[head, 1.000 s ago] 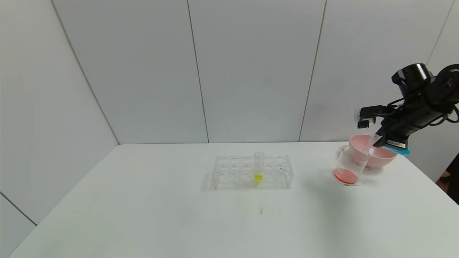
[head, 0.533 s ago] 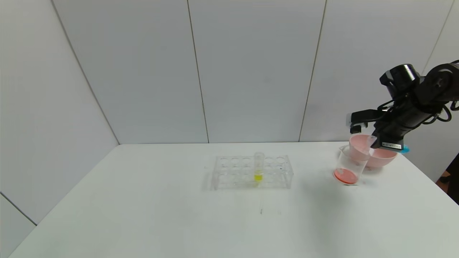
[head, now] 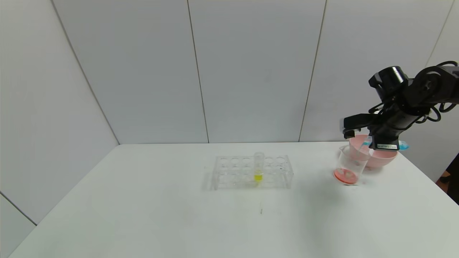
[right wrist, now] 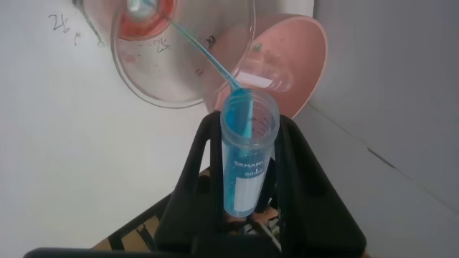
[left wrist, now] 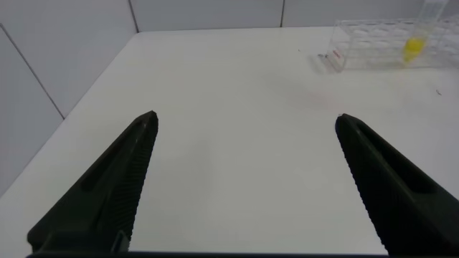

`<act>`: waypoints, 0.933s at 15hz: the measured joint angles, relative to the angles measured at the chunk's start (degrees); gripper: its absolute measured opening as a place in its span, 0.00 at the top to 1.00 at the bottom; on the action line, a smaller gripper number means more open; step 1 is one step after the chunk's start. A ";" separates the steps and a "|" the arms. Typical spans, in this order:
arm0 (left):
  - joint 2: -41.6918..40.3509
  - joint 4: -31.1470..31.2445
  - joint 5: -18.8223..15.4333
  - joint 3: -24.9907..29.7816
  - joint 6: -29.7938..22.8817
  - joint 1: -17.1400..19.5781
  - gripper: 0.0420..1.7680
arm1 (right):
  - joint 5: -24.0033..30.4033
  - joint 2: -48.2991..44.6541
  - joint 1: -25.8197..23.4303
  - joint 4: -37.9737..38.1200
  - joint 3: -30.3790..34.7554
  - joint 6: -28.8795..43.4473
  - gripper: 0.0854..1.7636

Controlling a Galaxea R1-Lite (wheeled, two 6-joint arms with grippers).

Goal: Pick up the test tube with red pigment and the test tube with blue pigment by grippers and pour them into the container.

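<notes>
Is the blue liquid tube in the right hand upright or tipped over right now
Tipped. The right hand holds the clear blue-liquid test tube tilted mouth-down, and a thin blue stream runs from it into the clear glass beaker.

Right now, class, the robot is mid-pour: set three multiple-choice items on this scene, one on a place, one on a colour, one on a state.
1. Where does the yellow-liquid tube stand?
A. In the clear rack
B. In the pink bowl
C. In the left gripper

2. What colour is the stream leaving the tilted tube?
A. Yellow
B. Blue
C. Green

3. How is the left gripper?
A. Shut on a tube
B. Open, empty
C. Shut on the rack

Answers:
1 A: yellow-liquid tube sits upright in the rack.
2 B: test tube with blue pigment, clamped in the right gripper, pours blue into the container.
3 B: left gripper fingers spread over bare table.
</notes>
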 joint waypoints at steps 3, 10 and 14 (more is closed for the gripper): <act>0.00 0.00 0.00 0.00 0.00 0.00 0.00 | -1.94 0.33 0.63 -0.11 0.00 -0.27 0.76; 0.00 0.00 0.00 0.00 0.00 0.00 0.00 | -7.86 0.55 1.55 -1.91 0.00 -4.49 0.76; 0.00 0.00 0.00 0.00 0.00 0.00 0.00 | -12.31 0.48 2.10 -3.29 0.00 -7.61 0.76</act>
